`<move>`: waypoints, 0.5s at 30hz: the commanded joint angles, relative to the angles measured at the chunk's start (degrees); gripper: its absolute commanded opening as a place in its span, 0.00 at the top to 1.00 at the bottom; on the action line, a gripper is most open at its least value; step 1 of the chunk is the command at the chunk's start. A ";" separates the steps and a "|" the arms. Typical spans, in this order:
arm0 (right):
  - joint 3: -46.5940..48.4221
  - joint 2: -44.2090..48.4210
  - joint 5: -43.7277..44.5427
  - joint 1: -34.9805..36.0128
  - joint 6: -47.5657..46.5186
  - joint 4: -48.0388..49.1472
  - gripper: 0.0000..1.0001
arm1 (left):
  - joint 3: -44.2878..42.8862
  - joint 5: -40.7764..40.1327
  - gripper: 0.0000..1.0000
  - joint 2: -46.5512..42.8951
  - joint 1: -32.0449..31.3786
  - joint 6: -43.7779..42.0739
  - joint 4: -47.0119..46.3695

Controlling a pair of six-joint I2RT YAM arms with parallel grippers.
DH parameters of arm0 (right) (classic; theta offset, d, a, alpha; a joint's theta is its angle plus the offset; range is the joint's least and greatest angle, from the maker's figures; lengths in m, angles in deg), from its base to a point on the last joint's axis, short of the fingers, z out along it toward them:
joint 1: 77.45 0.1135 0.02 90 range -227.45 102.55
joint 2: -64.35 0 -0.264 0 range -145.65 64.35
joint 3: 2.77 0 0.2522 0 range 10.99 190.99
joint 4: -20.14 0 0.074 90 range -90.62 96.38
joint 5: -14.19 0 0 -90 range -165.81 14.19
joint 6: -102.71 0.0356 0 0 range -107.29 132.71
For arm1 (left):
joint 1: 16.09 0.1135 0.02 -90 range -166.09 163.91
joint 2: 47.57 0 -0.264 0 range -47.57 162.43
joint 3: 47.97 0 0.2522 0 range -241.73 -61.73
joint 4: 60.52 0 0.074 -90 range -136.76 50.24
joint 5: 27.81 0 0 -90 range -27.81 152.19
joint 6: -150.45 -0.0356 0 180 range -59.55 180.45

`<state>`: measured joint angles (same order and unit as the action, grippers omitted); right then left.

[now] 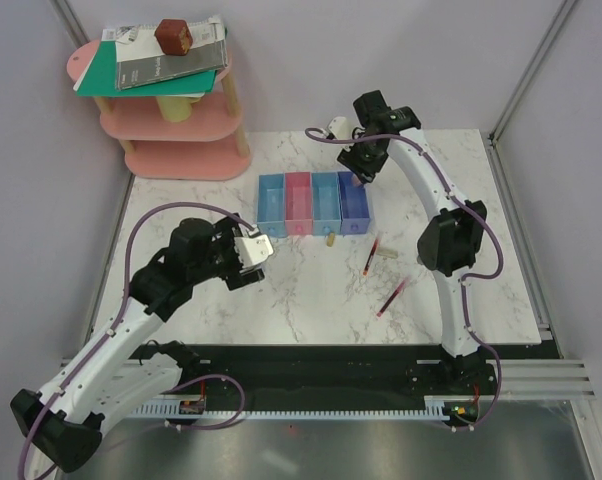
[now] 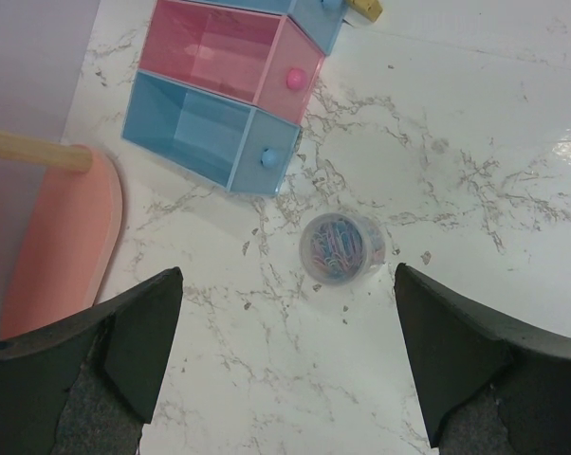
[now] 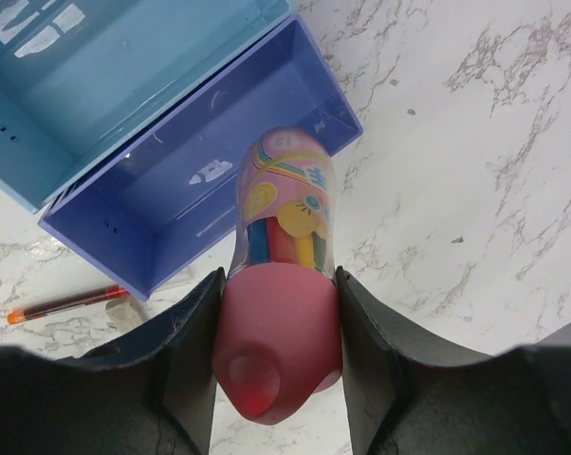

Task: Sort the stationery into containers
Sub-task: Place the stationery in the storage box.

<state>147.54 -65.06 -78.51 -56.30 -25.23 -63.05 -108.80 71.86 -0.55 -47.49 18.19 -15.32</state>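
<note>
Four joined bins stand mid-table: light blue, pink, blue, purple-blue. My right gripper is shut on the pink-yellow tube and holds it tilted over the purple-blue bin. My left gripper is open and empty above a round clear piece full of coloured clips, which lies on the marble in front of the light blue bin. Two red pens and tan erasers lie on the table. No small blue cylinder shows.
A pink tiered shelf with books and a brown cube stands at the back left. Grey walls and frame posts close the sides.
</note>
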 commanded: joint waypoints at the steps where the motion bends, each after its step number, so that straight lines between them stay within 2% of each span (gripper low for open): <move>1: 1.35 -0.24 -0.29 0.39 0.05 3.42 1.00 | -0.22 2.72 0.00 -0.62 1.42 0.78 -0.07; 15: -7.09 -1.46 -2.75 1.70 1.81 6.93 1.00 | 0.49 4.30 0.01 -0.35 3.27 1.04 -0.24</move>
<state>141.09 -65.74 -80.15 -55.03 -24.55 -59.53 -108.32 74.59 -0.53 -44.91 18.19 -15.32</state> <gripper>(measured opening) 0.532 0.994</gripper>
